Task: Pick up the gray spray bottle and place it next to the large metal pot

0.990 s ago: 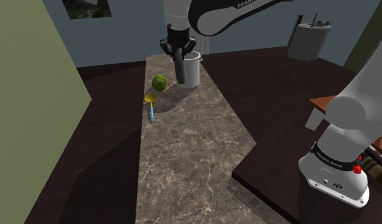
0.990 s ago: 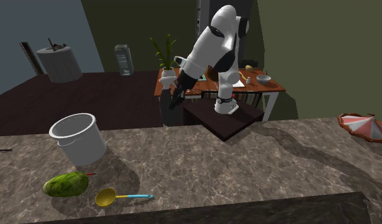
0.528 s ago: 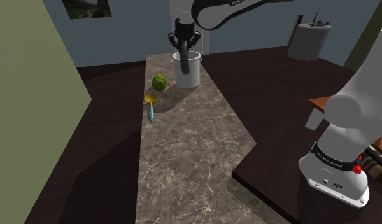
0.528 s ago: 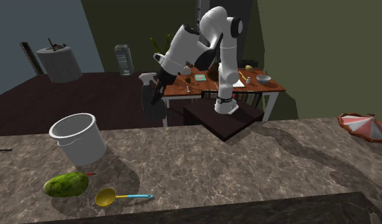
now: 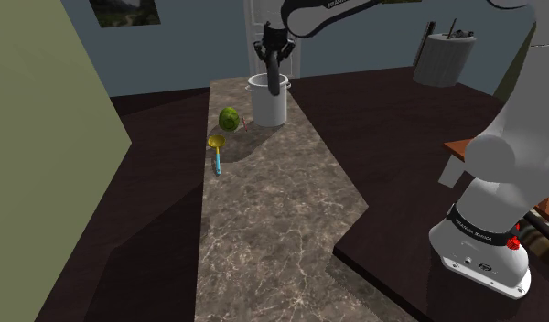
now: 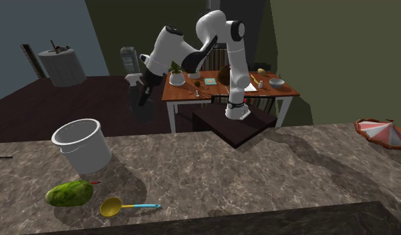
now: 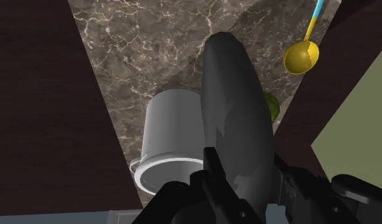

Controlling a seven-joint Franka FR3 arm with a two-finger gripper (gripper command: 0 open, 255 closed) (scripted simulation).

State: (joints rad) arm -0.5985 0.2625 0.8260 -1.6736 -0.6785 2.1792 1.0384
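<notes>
Stretching across the scene is a long tabletop (image 5: 263, 229) of dark brown marble with pale veins, bordered by dark floor in the shoulder view. The white Franka arm (image 5: 337, 14) reaches from its stand (image 6: 236, 127) over the tabletop's far end in the shoulder view, and in the second exterior view the arm (image 6: 206, 47) bends down toward that view's left. A large pot (image 5: 268, 101), drawn plain white with a rolled rim, stands upright near the tabletop's edge; the second exterior view shows the pot (image 6: 82, 143) open and with nothing visible inside. The dark gray spray bottle (image 5: 276, 71) is off the tabletop, carried in the air: the shoulder view has it hanging down in line with the pot's mouth, while the second exterior view puts the bottle (image 6: 140, 103) higher than the pot and off to that view's right. The black claw (image 5: 274, 44) is closed around the bottle's upper end, and in the wrist view its fingers (image 7: 212, 172) press on either side of the bottle (image 7: 237, 121), whose long body lies across the pot (image 7: 167, 137) below. A green watermelon (image 5: 229, 118) lies just beside the pot, and near it rests a yellow ladle (image 5: 216, 148) with a blue handle.
</notes>
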